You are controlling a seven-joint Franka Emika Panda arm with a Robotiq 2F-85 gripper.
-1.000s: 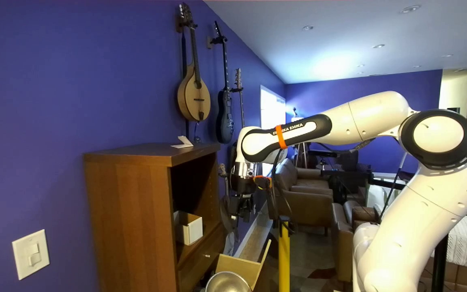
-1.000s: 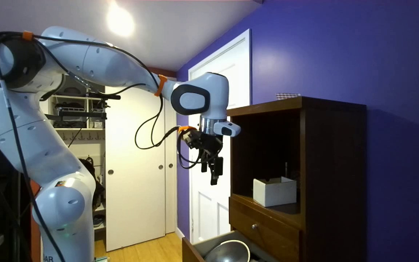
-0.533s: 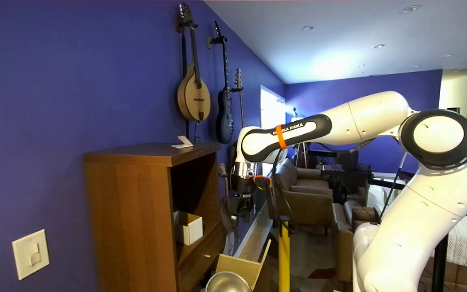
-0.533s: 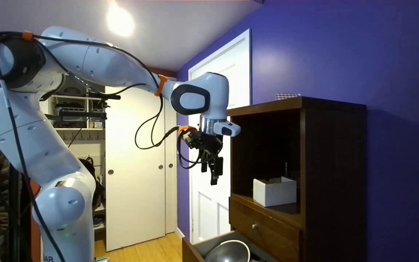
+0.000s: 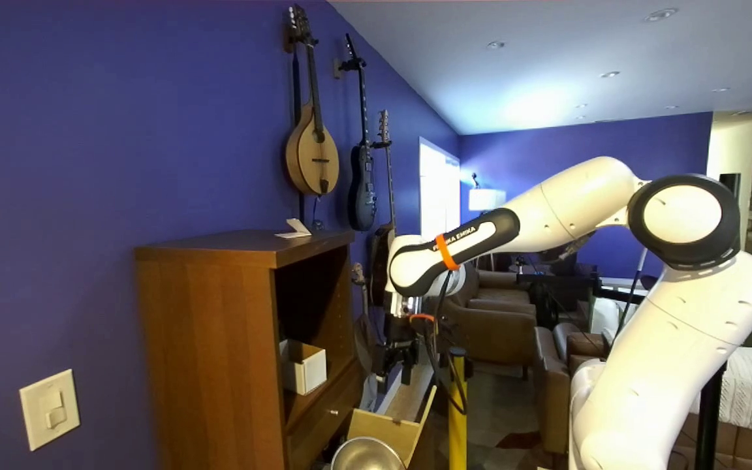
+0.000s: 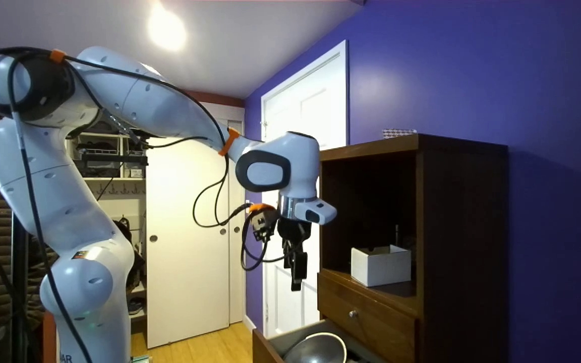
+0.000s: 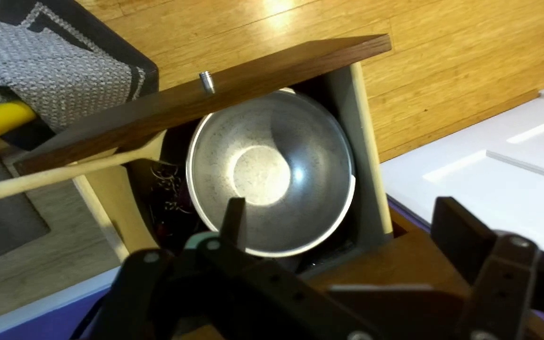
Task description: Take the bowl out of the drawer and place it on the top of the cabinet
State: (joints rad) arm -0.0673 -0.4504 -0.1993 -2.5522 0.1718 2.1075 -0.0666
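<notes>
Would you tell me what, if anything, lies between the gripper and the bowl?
Nothing: in both exterior views, only open air separates the gripper from the bowl.

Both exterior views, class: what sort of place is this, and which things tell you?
Probably a home's living room: in an exterior view, a pale wooden, round-bodied stringed instrument hangs on the blue-purple wall, and brown leather-look seating stands beyond.

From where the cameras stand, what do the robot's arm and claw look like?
The arm is whitish, smooth and rounded, with black trim at its joints. Lettering, partly behind an orange band, ends in EMIKA. Black cables loop along the arm. A silvery ring tops the black claw, which has two blunt, blocky fingers.
</notes>
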